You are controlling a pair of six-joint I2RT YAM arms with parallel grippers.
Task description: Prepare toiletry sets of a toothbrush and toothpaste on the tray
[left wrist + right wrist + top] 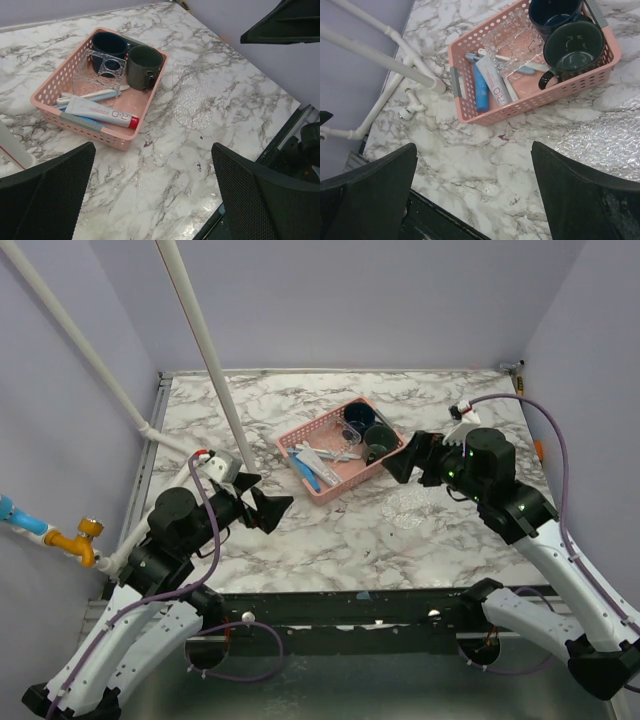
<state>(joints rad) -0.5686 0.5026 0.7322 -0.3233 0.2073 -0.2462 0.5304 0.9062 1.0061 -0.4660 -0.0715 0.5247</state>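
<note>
1. Checking both arms first: the left gripper (153,152) and the right gripper (473,150) are spread wide and hold nothing.
2. The toothpaste tube (100,114) lies in the pink basket (50,85), its long axis along the end wall nearest the left gripper. I judge that arm closer.
3. The clear tray (405,505) sits on the counter (320,550) just beside the basket, toward the right gripper.

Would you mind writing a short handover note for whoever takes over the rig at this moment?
Left gripper: open, empty, over the table near the pink basket.
Right gripper: open, empty, beside the basket's right end.
Toothpaste tube and toothbrush: both lying in the basket.
Tray: on the table right of the basket, nothing on it.
Done: nothing yet.
Left: move a toothbrush and toothpaste onto the tray.
</note>
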